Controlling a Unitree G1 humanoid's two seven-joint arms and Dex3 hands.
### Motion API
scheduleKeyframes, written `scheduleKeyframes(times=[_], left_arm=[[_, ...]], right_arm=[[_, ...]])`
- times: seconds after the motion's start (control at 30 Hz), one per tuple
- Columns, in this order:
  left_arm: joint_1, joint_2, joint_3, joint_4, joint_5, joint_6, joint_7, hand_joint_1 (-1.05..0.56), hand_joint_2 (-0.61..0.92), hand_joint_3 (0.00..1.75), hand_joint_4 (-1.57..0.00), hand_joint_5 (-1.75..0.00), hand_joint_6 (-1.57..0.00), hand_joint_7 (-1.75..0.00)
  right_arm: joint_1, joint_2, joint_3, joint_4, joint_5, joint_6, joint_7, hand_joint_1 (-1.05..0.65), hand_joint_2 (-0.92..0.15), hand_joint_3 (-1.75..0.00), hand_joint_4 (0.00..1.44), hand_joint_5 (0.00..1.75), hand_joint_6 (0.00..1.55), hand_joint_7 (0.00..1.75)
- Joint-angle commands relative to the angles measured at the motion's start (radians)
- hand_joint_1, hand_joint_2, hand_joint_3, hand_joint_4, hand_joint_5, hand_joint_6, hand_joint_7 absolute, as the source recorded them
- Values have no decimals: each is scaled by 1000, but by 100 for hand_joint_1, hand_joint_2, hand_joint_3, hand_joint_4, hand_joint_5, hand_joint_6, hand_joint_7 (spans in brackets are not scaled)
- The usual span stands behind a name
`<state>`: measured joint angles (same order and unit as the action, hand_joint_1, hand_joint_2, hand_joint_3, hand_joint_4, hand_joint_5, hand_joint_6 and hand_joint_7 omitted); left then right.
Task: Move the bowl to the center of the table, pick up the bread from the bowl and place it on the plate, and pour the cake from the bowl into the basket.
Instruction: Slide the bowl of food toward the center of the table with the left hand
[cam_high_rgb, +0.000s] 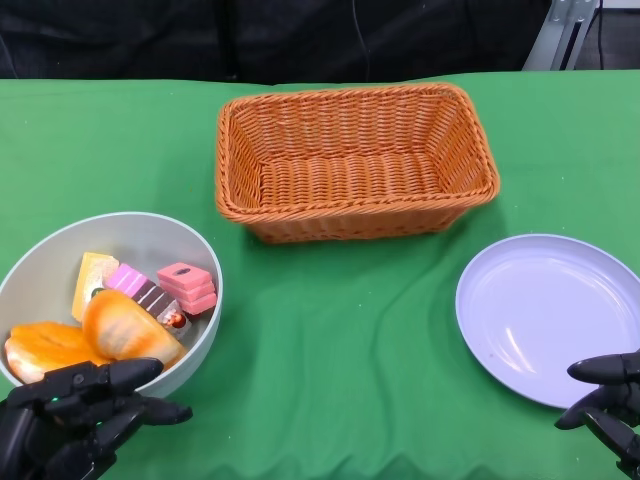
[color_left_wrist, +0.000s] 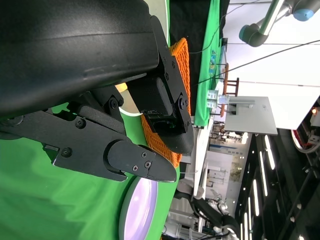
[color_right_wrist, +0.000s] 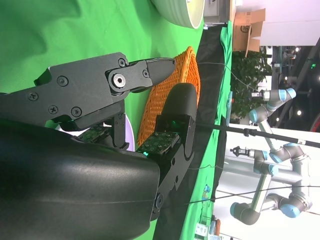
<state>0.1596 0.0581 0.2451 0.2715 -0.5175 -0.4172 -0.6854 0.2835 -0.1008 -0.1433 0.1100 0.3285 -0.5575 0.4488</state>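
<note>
The grey bowl (cam_high_rgb: 190, 262) sits at the near left of the green worktop (cam_high_rgb: 340, 330), well left of centre. Inside it lie two orange-brown pieces of bread (cam_high_rgb: 128, 330) at the near side, one overlapping the other, and behind them several cake pieces: a yellow slice (cam_high_rgb: 92, 278), a pink-and-brown striped slice (cam_high_rgb: 140, 288) and a pink block (cam_high_rgb: 188, 285). The left hand (cam_high_rgb: 75, 410) is at the bowl's near rim, its fingers (cam_high_rgb: 130, 373) loosely curled and apart, holding nothing; whether they touch the rim cannot be told. Beyond the bowl, toward the far middle of the worktop, stands the orange wicker basket (cam_high_rgb: 355, 215). The pale lilac plate (cam_high_rgb: 545, 315) lies at the near right, well apart from the bowl. The right hand (cam_high_rgb: 610, 395) hovers at the plate's near edge, its fingers (cam_high_rgb: 598, 371) spread and holding nothing.
</note>
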Motion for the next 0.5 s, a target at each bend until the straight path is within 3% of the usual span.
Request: scheduleKeyframes(times=[0.03,0.5], left_arm=[[-2,7,7,6,-7,0,-11,-42,92,4,-98,-50,-112,0],[-15,6,12,35,0,-25,-14,-43,92,3,-98,-50,-112,0]], right_arm=[[0,-4,-10,6,1,-5,-4,-31,-92,-12,71,126,69,79],[-6,-6,-11,17,-3,-9,-3,-30,-92,-12,72,125,68,79]])
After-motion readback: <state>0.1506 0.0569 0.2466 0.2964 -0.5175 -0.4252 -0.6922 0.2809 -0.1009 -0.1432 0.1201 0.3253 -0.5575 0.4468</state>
